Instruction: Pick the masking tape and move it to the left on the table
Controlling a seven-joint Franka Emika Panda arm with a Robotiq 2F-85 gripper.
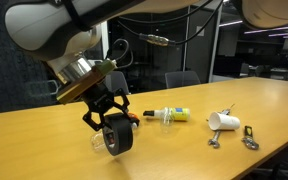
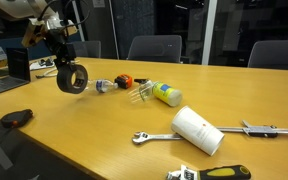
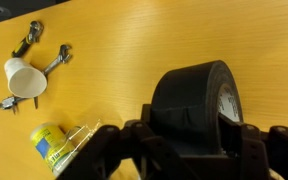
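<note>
The masking tape (image 1: pixel 118 138) is a thick black roll with a pale label in its core. My gripper (image 1: pixel 110 122) is shut on it and holds it upright, clear of the tan table (image 1: pixel 184 150). In an exterior view the tape (image 2: pixel 72 78) hangs in the gripper (image 2: pixel 66 66) above the table's (image 2: pixel 104 125) far left part. In the wrist view the tape (image 3: pixel 189 95) fills the space between the fingers (image 3: pixel 189 135), one finger on each flat side.
A bottle with a yellow label and a white cup (image 1: pixel 224 121) lie on the table, also in the wrist view (image 3: pixel 24 78). Wrenches (image 2: pixel 149 136) and a caliper (image 2: pixel 17 118) lie nearby. A laptop (image 2: pixel 14 68) stands behind. Chairs line the far edge.
</note>
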